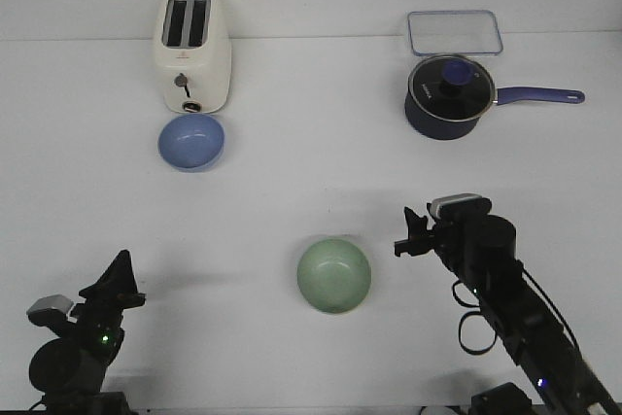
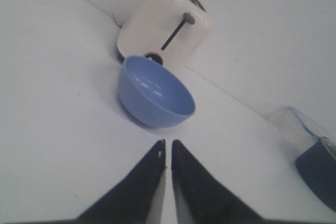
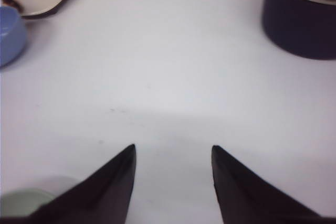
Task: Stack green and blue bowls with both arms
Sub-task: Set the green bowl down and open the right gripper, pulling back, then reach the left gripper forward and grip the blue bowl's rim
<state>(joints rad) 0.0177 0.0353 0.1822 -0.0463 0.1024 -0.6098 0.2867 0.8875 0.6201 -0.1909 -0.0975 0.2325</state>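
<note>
The pale green bowl [image 1: 333, 275] sits upright on the white table at front centre. Its rim shows at a corner of the right wrist view [image 3: 23, 202]. The pale blue bowl [image 1: 191, 142] sits further back on the left, right in front of the toaster, and shows in the left wrist view [image 2: 153, 93] and in the right wrist view [image 3: 9, 34]. My left gripper [image 1: 119, 267] is shut and empty at the front left, far from both bowls; it also shows in the left wrist view [image 2: 168, 143]. My right gripper [image 1: 412, 232] is open and empty, just right of the green bowl; it also shows in the right wrist view [image 3: 174, 148].
A cream toaster [image 1: 193, 51] stands at the back left, touching the blue bowl's far side. A dark blue saucepan with a glass lid [image 1: 448, 95] stands at the back right, its handle pointing right. A clear container lid [image 1: 455, 32] lies behind the saucepan.
</note>
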